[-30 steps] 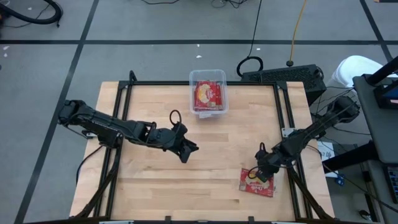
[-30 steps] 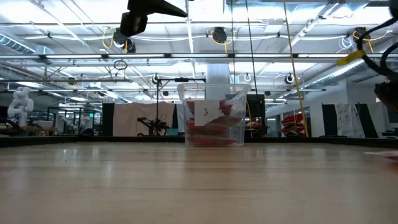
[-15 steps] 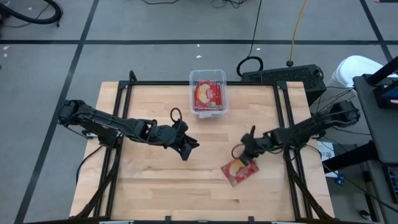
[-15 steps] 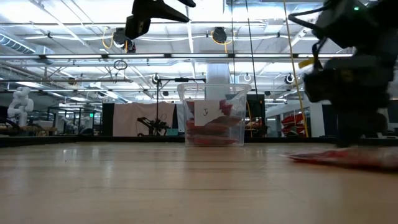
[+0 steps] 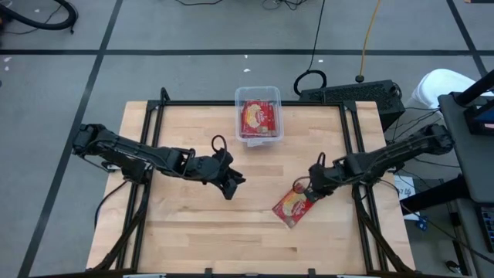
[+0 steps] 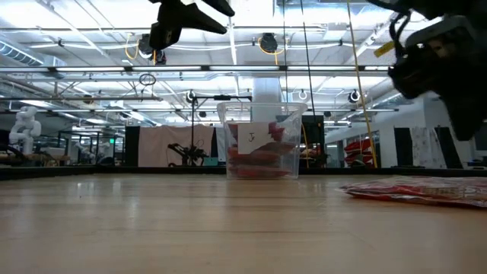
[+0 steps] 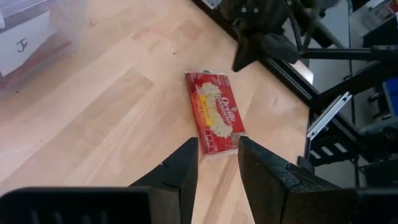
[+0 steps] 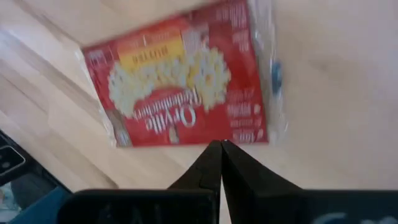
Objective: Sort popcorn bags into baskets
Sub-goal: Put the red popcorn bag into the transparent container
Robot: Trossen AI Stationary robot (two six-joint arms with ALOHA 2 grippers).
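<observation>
The right gripper point(image 5: 315, 179) hovers low over the near right of the wooden table point(image 5: 177, 216), fingers pressed together, just beside a flat glossy red Orville Redenbacher's popcorn bag point(image 5: 292, 207) lying face up. The left gripper point(image 5: 234, 184) waits mid-table, fingers slightly spread. The clear plastic tub point(image 5: 258, 95) holds more bags

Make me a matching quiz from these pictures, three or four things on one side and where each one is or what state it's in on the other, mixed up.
Things:
1. loose popcorn bag
2. clear tub
3. left gripper
4. right gripper

States:
A. fingers shut, just above the bag's edge
B. at the table's far edge, holding red bags
C. lying flat on the wood, printed side up
D. fingers open, over the table's middle

Pairs: 1-C, 2-B, 3-D, 4-A
</observation>
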